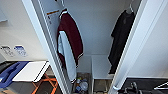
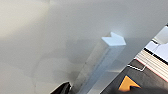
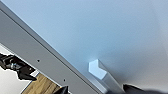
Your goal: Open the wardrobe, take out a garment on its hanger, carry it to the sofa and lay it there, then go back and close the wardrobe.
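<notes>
The wardrobe [image 1: 100, 32] stands open, its two white doors swung out to either side of the head view: the left door [image 1: 47, 50] slants across the near left, the right door [image 1: 132, 45] across the near right. Inside, the garment [image 1: 121, 37], a black shirt, hangs on its hanger [image 1: 129, 9] at the far right of the interior, close behind the right door's edge. A dark red and white jacket [image 1: 68, 42] hangs at the left, near the left door. Below are a white inner shelf [image 1: 100, 66] and a few small items [image 1: 81, 85] at the bottom.

The main risk, as I judge it, comes from the doors. Both sit close to the arms, and a door that drifts inward could block the reach to the shirt or catch an arm. The shirt also hangs tight against the right door, so a reach from that side could brush the door or snag the fabric. The red jacket is the wrong piece; a reach to the left would meet it instead.

In the left wrist view, the left door handle [image 2: 110, 50] rises just above the dark tip of the left tool [image 2: 63, 88]. In the right wrist view, the right door handle [image 3: 100, 72] lies between two dark tips of the right tool [image 3: 97, 90]. Both tools are wide open, and neither grips its handle.
</notes>
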Available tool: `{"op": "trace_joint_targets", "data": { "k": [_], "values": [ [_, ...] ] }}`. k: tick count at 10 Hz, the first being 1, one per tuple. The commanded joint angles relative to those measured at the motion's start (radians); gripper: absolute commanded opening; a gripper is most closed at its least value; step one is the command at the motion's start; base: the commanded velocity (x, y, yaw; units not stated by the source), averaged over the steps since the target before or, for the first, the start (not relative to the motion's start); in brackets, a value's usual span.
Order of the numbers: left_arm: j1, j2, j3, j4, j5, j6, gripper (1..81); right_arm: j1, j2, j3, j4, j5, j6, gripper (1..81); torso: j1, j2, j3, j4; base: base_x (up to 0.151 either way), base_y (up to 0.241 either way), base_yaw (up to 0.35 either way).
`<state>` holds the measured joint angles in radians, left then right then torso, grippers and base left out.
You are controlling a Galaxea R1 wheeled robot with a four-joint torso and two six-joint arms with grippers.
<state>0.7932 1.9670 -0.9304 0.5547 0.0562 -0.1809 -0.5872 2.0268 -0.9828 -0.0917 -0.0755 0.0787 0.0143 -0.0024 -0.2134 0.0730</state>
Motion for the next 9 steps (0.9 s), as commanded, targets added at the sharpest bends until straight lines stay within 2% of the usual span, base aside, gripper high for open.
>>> {"op": "trace_joint_targets", "data": {
  "k": [1, 9],
  "values": [
    [0.015, 0.009, 0.243, -0.027, 0.014, -0.023, 81.1, 0.075, -0.049, 0.086, -0.013, -0.043, 0.009, 81.1, 0.0, 0.0, 0.0, 0.0, 0.0, 0.0, 0.0],
    [0.015, -0.008, 0.257, -0.024, 0.014, -0.023, 81.1, -0.009, -0.182, 0.159, -0.059, -0.006, 0.004, 81.1, 0.0, 0.0, 0.0, 0.0, 0.0, 0.0, 0.0]
  ]
}}
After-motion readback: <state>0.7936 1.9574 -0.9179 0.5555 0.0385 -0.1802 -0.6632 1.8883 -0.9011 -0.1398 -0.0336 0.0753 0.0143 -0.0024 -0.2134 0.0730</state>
